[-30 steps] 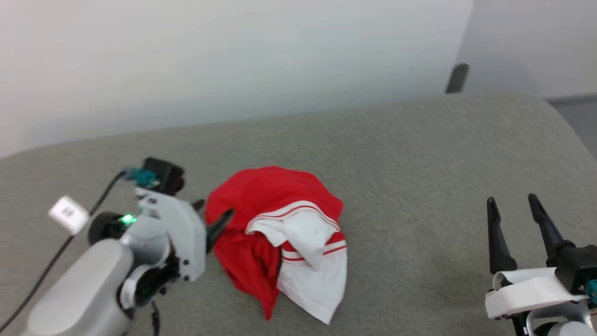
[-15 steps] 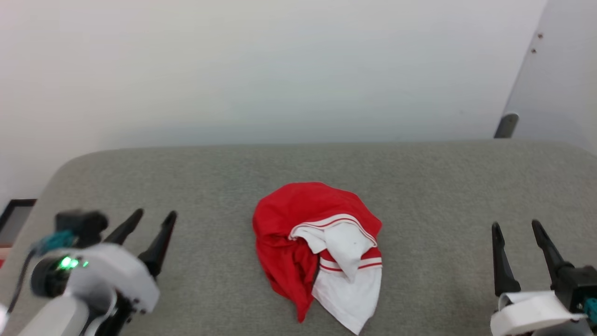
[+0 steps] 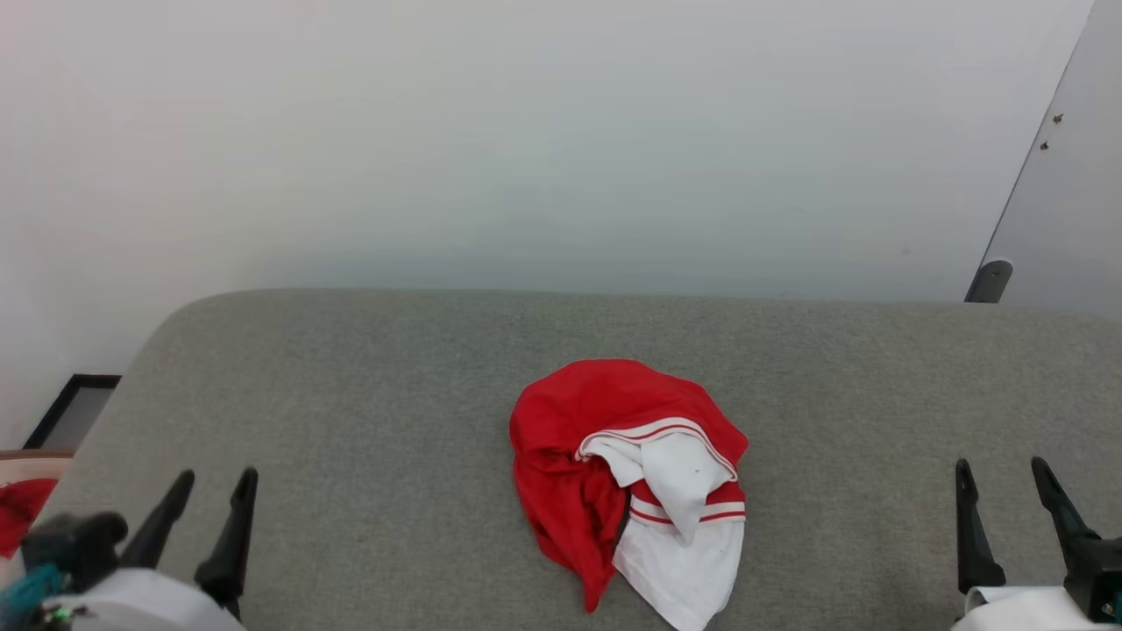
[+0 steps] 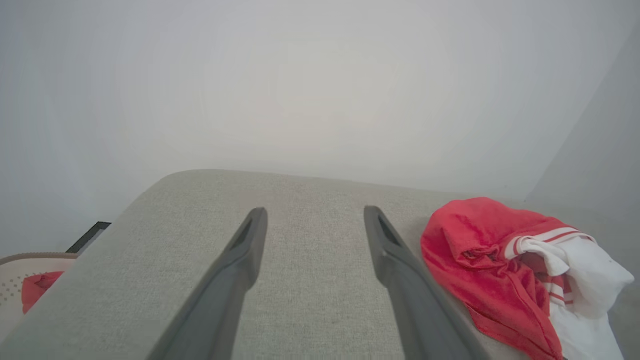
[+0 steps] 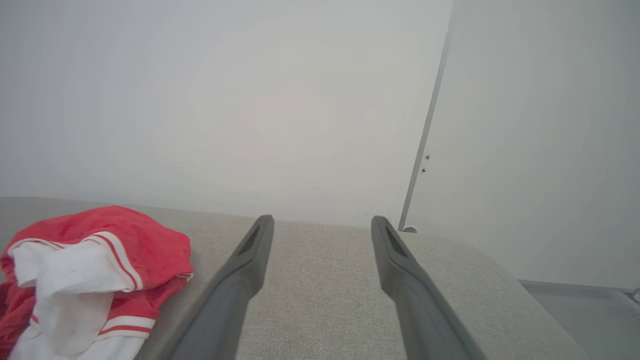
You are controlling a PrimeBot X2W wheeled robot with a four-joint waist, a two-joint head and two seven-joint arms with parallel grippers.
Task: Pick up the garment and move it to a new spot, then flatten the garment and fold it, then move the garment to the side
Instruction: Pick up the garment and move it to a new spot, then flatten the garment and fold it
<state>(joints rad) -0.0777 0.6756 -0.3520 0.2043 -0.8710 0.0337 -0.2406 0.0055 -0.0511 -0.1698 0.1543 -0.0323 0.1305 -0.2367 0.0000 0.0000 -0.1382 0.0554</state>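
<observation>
Garment [image 3: 570, 438] bunched on grey fabric surface [image 3: 368, 386], pale wall [image 3: 526, 131] behind, perhaps basket [image 4: 11, 282] leftward, both jaws apart.

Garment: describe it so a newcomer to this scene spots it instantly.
Find the wide grey padded surface against the pale wall. Near its middle lies a crumpled heap, the garment. Unlike the plain red cloth off the surface's left end, it is red with white panels and red-and-white striped bands.

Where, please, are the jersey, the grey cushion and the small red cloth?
jersey [image 3: 561, 438], head view, red body fabric.
grey cushion [image 3: 351, 394], head view, bare top surface.
small red cloth [image 3: 17, 526], head view, its middle.
</observation>
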